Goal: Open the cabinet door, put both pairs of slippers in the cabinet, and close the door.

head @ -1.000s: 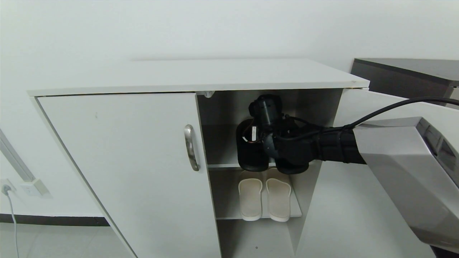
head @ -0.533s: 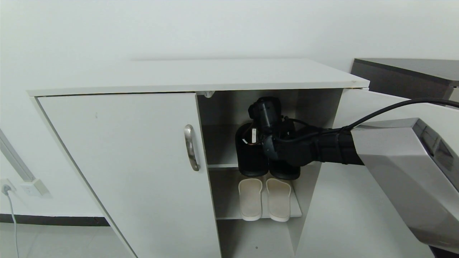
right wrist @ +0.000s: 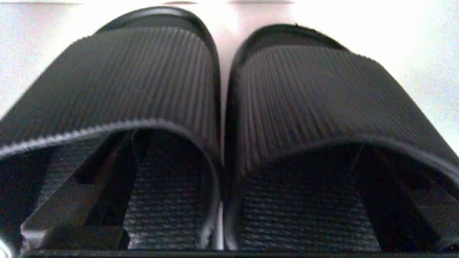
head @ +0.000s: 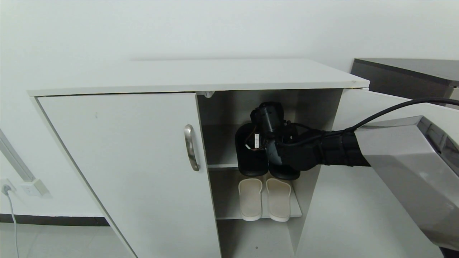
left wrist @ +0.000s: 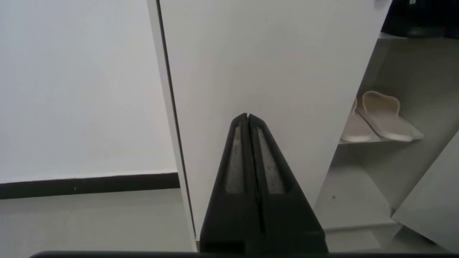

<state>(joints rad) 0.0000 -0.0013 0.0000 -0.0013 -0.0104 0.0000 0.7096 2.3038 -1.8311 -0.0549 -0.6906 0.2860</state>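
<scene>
Since a second ago the right arm [head: 315,154] has lowered the black slippers [head: 251,150] onto the upper shelf [head: 220,150] – their heels, which hung tilted off its front edge, now lie flat and just overhang it – and the wrist has drawn slightly back. The right jaws stand wide apart, one finger [right wrist: 72,215] under each strap, clamping nothing. The left jaws are pressed together with nothing between them, held before the cabinet's shut left door [head: 125,161].

The white slippers [head: 263,199] lie side by side on the shelf below [head: 226,211]. The right door [head: 344,215] hangs open. The wrist and its cables hide the black pair's toes in the head view. A wall socket [head: 5,188] sits low on the left – a dark grey unit [head: 405,73] stands to the right.
</scene>
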